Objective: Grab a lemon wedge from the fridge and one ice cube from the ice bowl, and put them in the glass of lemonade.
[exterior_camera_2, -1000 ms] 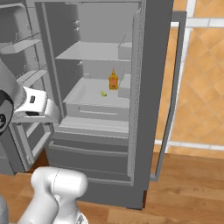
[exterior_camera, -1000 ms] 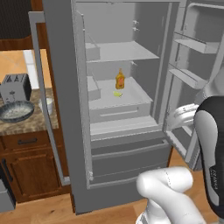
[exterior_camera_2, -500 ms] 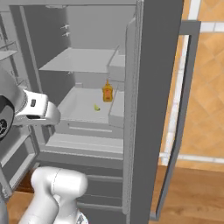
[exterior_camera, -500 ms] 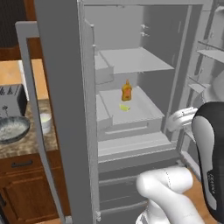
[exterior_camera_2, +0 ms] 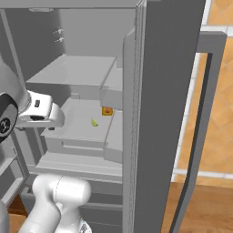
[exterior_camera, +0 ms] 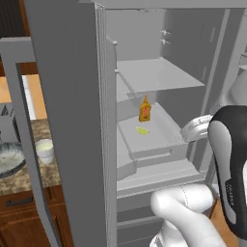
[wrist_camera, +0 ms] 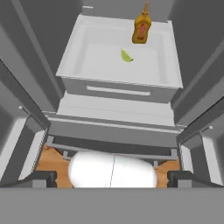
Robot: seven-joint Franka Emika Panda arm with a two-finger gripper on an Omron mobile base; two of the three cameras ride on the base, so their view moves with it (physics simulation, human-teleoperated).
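A rendered home kitchen. A tall grey steel fridge (exterior_camera: 72, 120) stands open, with bare shelves and a pull-out tray holding an orange-yellow bottle (exterior_camera: 144, 109) and a lemon wedge (exterior_camera: 142, 130). To its left, a speckled stone table (exterior_camera: 19, 176) over brown wooden cabinets (exterior_camera: 21, 217) carries a blue-grey ice bowl (exterior_camera: 8, 160) and a small glass of lemonade (exterior_camera: 45, 150). Wood flooring (exterior_camera_2: 200, 214) and pale orange wall tiles (exterior_camera_2: 223, 100) lie to the right.
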